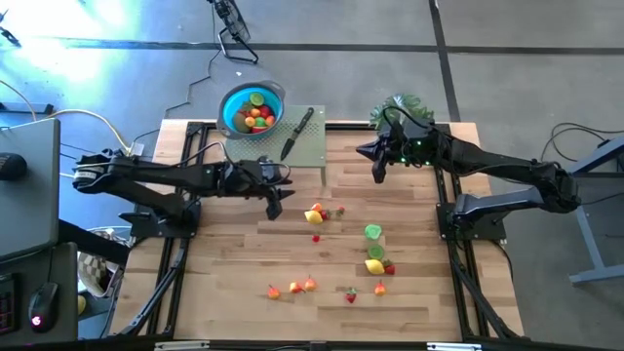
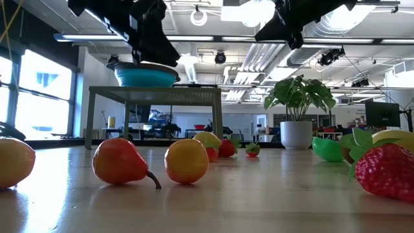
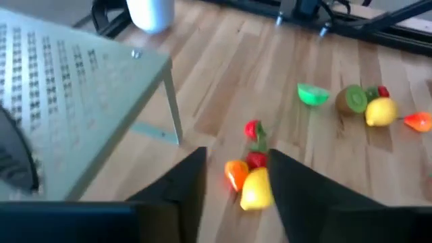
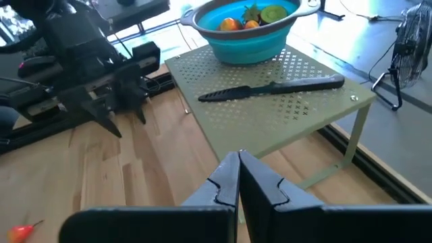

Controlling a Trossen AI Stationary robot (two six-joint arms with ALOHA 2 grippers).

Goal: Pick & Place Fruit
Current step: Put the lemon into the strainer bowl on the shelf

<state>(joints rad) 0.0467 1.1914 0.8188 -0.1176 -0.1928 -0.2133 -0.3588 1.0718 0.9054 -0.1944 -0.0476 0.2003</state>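
Note:
Small toy fruit lies scattered on the wooden table: a cluster of orange, yellow and red pieces mid-table, green pieces, a lemon and several more near the front. More fruit fills the blue bowl, which stands on a perforated stand. My left gripper hovers open just left of the cluster. In the left wrist view the cluster shows between its fingers, below them. My right gripper hangs shut and empty at the stand's right end.
A black-handled knife lies on the stand beside the bowl. A potted plant stands at the table's far right corner. The stand's legs rise near my left gripper. Bare wood lies left of the fruit.

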